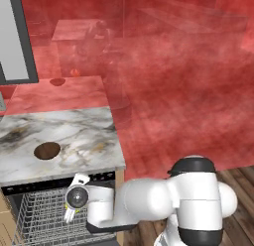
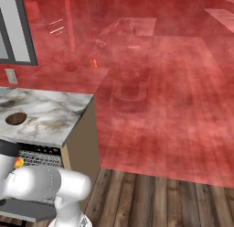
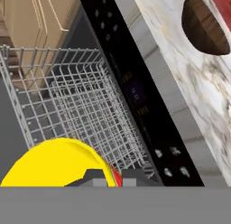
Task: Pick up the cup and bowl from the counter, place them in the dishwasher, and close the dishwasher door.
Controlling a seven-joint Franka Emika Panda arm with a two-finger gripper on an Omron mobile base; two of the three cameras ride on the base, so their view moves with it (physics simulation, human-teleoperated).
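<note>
Right now your fingers (image 3: 108, 177) are clamped on the cup (image 3: 58, 163), its rim facing the camera, long axis along the fingers. Just beyond them the dishwasher (image 3: 135, 92) rack (image 3: 76, 101) stands open and unloaded. Farthest off, the bowl (image 3: 205, 26) waits upright on the worktop (image 3: 180, 65); loading and closing remain.
</note>
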